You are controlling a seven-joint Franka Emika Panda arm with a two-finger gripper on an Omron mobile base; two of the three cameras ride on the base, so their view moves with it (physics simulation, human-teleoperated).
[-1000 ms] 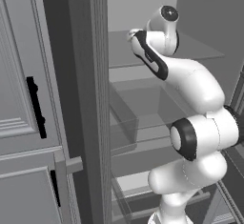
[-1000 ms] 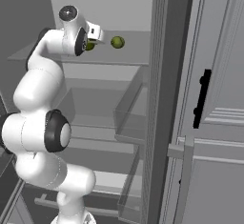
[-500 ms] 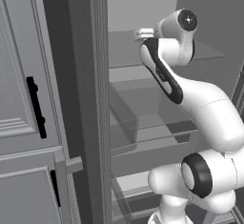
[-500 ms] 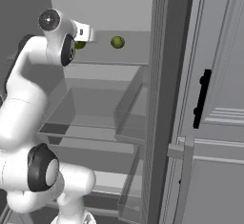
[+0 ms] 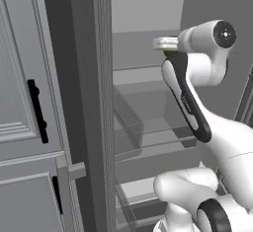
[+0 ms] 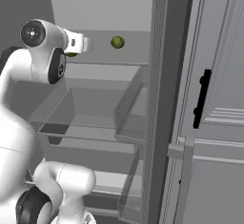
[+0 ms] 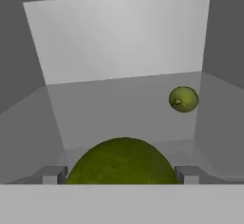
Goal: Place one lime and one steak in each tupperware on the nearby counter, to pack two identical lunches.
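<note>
One lime (image 7: 119,163) fills the bottom of the hand view, and my gripper (image 7: 120,174) is shut on it, a grey fingertip (image 7: 53,174) touching each side. This lime (image 6: 71,55) shows as a green sliver under the hand on the fridge's upper shelf, and the same lime (image 5: 171,54) peeks out below the gripper (image 5: 165,47). A second lime (image 7: 184,99) rests further back on the shelf to the right; in the right base view this second lime (image 6: 117,42) lies beyond the gripper (image 6: 78,49). The steak, the tupperware and the counter are out of view.
The arm reaches into an open grey fridge. Clear drawers (image 6: 95,113) sit under the upper shelf (image 5: 143,75). The fridge's side wall (image 5: 86,102) stands close on the left, and a grey cabinet door with a black handle (image 6: 202,99) is on the right.
The upper arm has swung and the elbow has dropped. The hand has drawn slightly back from the shelf's rear, and the held lime has moved with it; the second lime has stayed put.
</note>
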